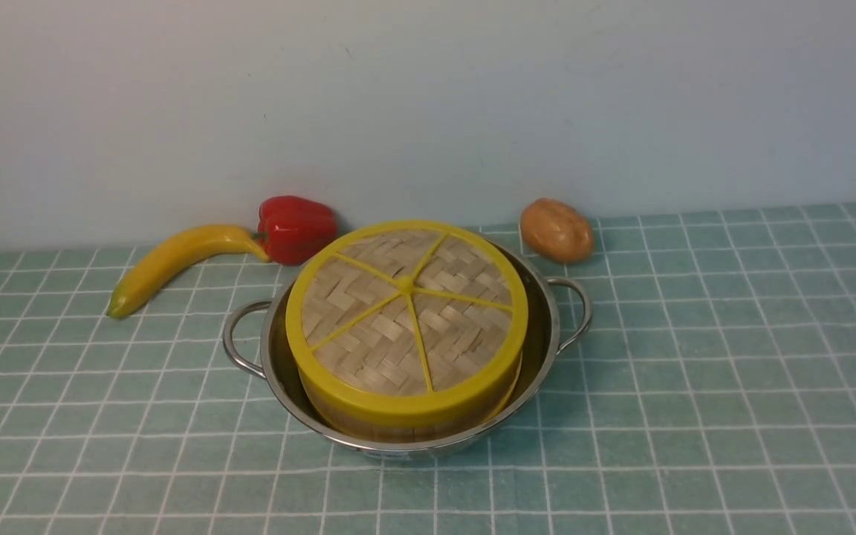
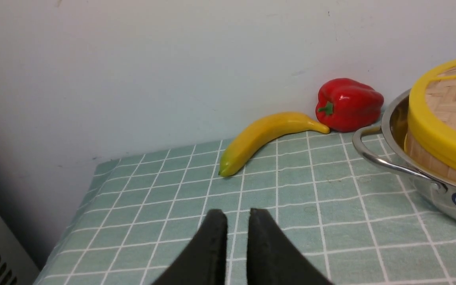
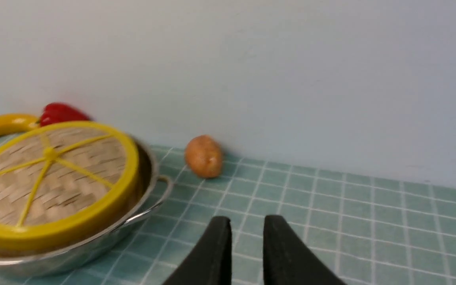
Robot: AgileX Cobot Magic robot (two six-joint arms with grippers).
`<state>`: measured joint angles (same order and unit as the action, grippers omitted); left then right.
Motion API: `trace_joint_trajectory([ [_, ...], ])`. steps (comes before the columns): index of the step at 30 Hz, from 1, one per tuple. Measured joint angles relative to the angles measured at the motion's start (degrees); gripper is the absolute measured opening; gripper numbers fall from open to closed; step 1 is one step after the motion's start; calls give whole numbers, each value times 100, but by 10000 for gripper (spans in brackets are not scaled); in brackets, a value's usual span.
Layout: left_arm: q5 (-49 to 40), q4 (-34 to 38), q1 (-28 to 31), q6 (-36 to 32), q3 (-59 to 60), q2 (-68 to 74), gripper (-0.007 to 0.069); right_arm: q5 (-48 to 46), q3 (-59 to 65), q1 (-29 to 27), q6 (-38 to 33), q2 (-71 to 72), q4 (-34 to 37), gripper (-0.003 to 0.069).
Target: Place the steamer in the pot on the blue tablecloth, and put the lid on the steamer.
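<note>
The shiny steel pot (image 1: pixel 547 327) stands on the blue tablecloth (image 1: pixel 695 386) at the middle. The bamboo steamer (image 1: pixel 398 429) sits inside it, with only its wooden side wall showing. The woven lid (image 1: pixel 406 312) with yellow rim and spokes lies on top of the steamer, slightly tilted. Neither gripper shows in the front view. My left gripper (image 2: pixel 238 215) hovers over the cloth, left of the pot (image 2: pixel 445 198), empty, jaws close together. My right gripper (image 3: pixel 247 223) is over the cloth, right of the pot (image 3: pixel 93 245) and lid (image 3: pixel 50 174), also empty with jaws close together.
A yellow banana (image 1: pixel 175 260) and a red pepper (image 1: pixel 296 227) lie behind the pot to the left by the wall. A brown potato (image 1: pixel 556 230) lies behind it to the right. The cloth's left edge (image 2: pixel 73 221) is near my left gripper.
</note>
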<state>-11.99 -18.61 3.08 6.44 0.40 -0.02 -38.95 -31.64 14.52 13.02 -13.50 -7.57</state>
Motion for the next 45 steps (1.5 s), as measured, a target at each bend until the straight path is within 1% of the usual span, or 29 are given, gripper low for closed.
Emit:
trace_joint_trajectory([
  [3,2,0,0,0,0,0,85,503,838,-712,0,677,-4,160],
  [4,2,0,0,0,0,0,85,536,893,-790,0,717,1,160],
  [5,2,0,0,0,0,0,88,879,1476,-1149,0,1126,43,169],
  [7,7,0,0,0,0,0,94,1108,1873,-1420,0,1289,136,175],
  [11,25,0,0,0,0,0,97,1495,2492,-1781,0,1333,338,185],
  [21,25,0,0,0,0,0,117,1638,3197,-1820,0,1333,448,205],
  [32,25,0,0,0,0,0,138,1682,3212,-1820,2,1333,447,237],
  [45,25,0,0,0,0,0,160,1706,3212,-1820,2,1333,447,240],
])
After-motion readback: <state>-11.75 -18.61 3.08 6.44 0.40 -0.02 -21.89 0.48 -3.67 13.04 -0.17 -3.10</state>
